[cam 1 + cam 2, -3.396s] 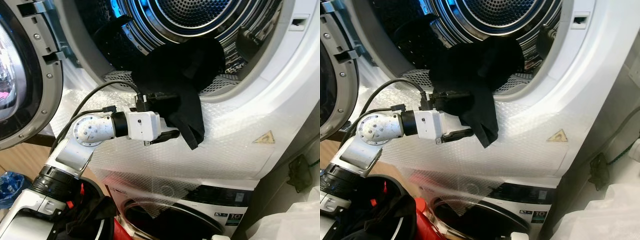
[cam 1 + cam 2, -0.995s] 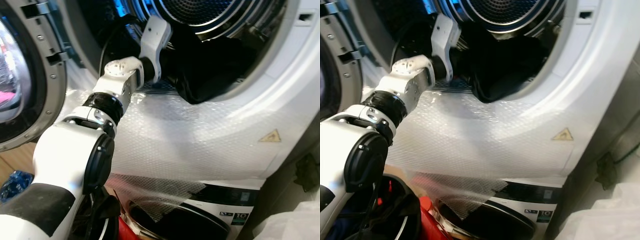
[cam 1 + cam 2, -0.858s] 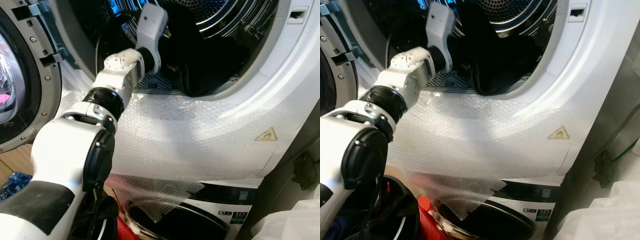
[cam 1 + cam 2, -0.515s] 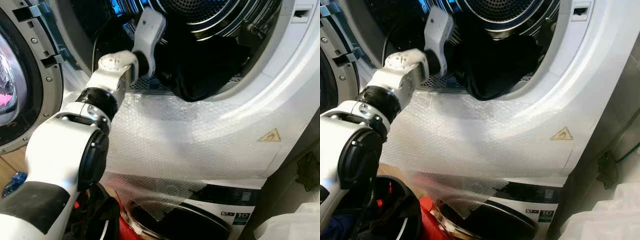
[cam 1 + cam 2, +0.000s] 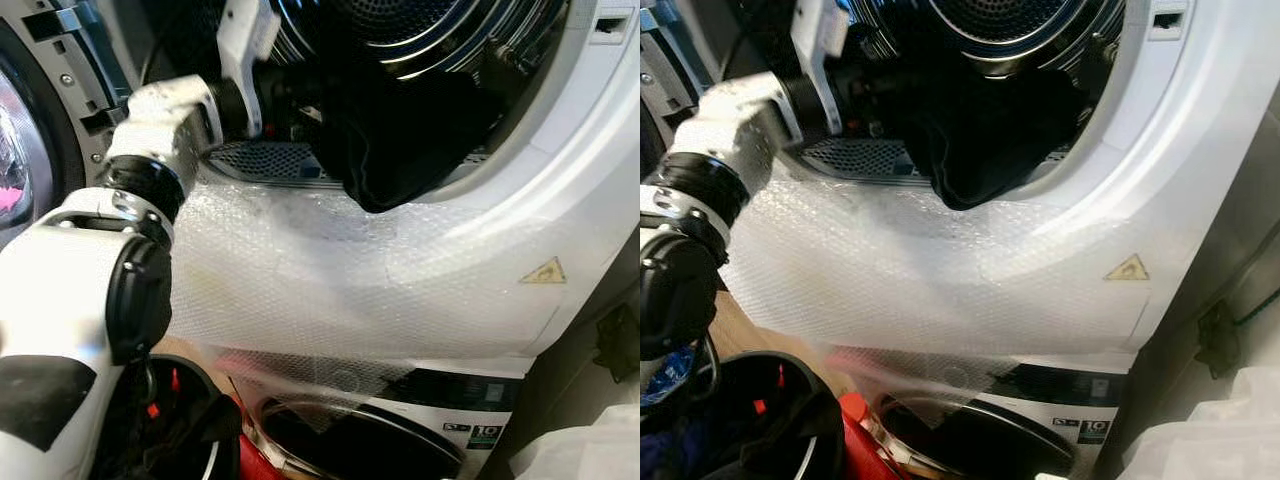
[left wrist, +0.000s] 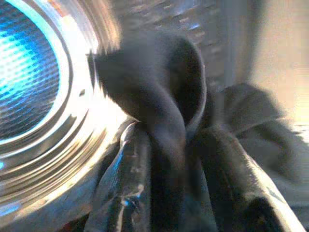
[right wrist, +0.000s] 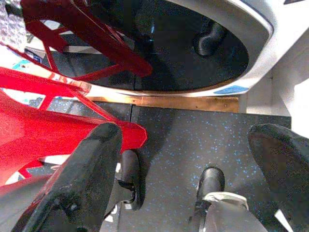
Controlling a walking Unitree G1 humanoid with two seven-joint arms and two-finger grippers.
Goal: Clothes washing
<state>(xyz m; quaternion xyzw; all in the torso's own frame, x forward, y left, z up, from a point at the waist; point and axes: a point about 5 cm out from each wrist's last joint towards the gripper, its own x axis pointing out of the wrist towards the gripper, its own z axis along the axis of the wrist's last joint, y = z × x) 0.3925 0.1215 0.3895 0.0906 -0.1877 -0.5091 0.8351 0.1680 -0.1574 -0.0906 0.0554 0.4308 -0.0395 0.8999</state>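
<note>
Black garment (image 5: pixel 400 140) overhangs drum rim (image 5: pixel 500 175), seemingly pinched by left hand (image 6: pixel 169 159).

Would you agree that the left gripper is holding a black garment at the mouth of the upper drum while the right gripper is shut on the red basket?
Not quite: the right gripper is open, hanging above the dark floor beside the red basket, as the right wrist view shows. The left gripper does grip the black garment at the upper drum.
</note>
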